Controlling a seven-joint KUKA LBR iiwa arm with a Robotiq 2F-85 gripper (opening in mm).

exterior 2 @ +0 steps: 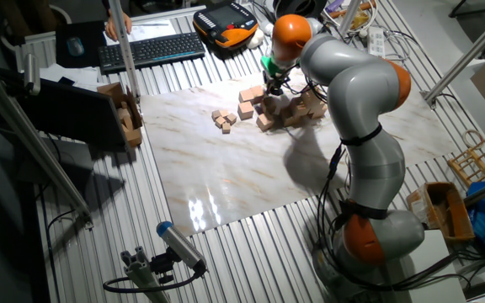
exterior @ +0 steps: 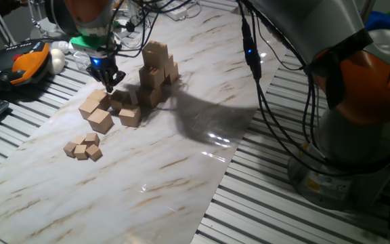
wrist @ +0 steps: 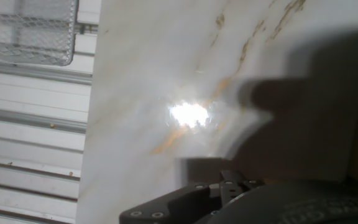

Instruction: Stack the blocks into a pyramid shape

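Plenty of wood to track, so sweeping left to right across one fixed view. Far left, off the working surface: an orange pendant (exterior: 27, 59), parked out of the way, no part in the build. Next, down on the marble board (exterior: 181, 169), a tight huddle of small cubes (exterior: 83, 148), well apart from everything else; probably just set aside, being too small for the stacking.

Moving right to the loose blocks (exterior: 99, 112): a handful lying flat on the board at odd angles, some touching, none stacked. Looks like the supply heap, kept close to the build for short trips.

Directly above them, the gripper (exterior: 108, 83), pointing down and hanging just over the nearest block of that heap, at the heap's back edge. Fingers apart, together or clamped on wood? Together, with no block between them: dark fingertips shut in the closer fixed view, and nothing of the tips in the hand view, only dark gripper hardware along the bottom edge, bare board (wrist: 154, 74), glare and a corner of wire basket (wrist: 30, 25).

Right again: the pile (exterior: 156, 71), several blocks high, wider at the foot and narrowing upward, a little ragged and skewed at the sides. Reads as a pyramid partly raised, with spare blocks not yet used.

Far right, the arm (exterior: 330, 34), reaching over the board from its base beside it and throwing a broad shadow beside the pile. Likely call: another pick from the heap, with care needed so close to that uneven stack.
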